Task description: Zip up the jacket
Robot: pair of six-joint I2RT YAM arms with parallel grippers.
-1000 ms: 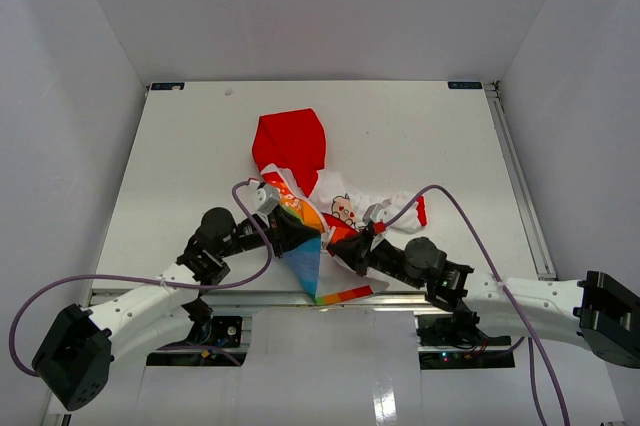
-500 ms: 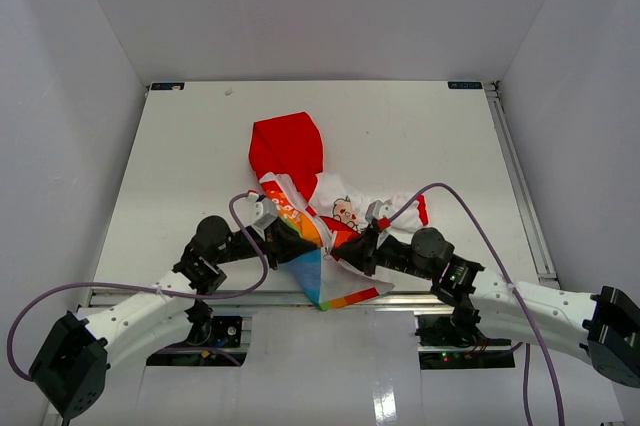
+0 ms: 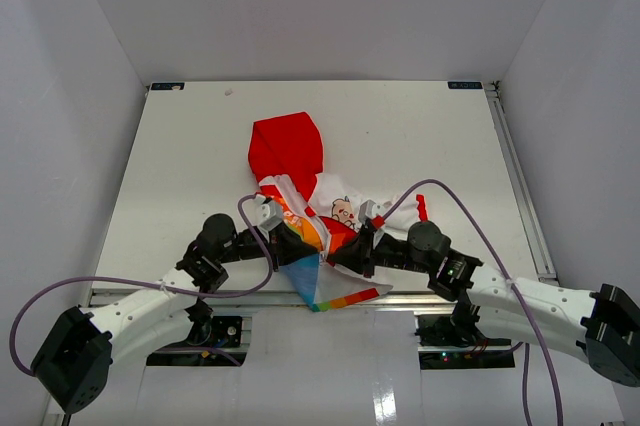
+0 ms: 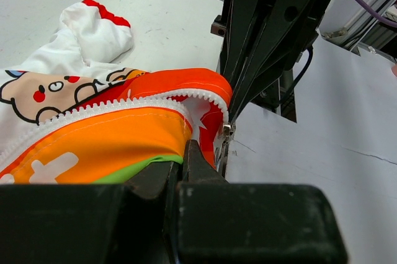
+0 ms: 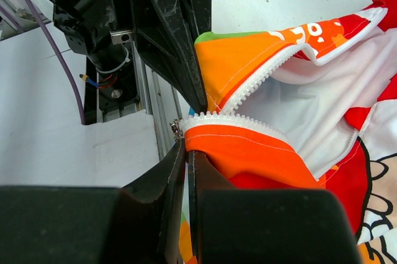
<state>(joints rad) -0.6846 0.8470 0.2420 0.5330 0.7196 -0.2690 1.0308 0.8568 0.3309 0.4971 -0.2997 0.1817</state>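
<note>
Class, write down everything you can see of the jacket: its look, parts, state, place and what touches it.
The jacket is small, of white cloth with cartoon prints, a red hood pointing away from the arms, a red cuff and orange and rainbow panels. It lies crumpled and unzipped on the table, its white zipper teeth apart. The left pincer and right pincer each pinch an orange front edge near the hem.

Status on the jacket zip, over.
Both shut: left gripper on one zip edge of the jacket, right gripper on the other. Zipper teeth apart, not yet zipped. Nothing else near the zip.
</note>
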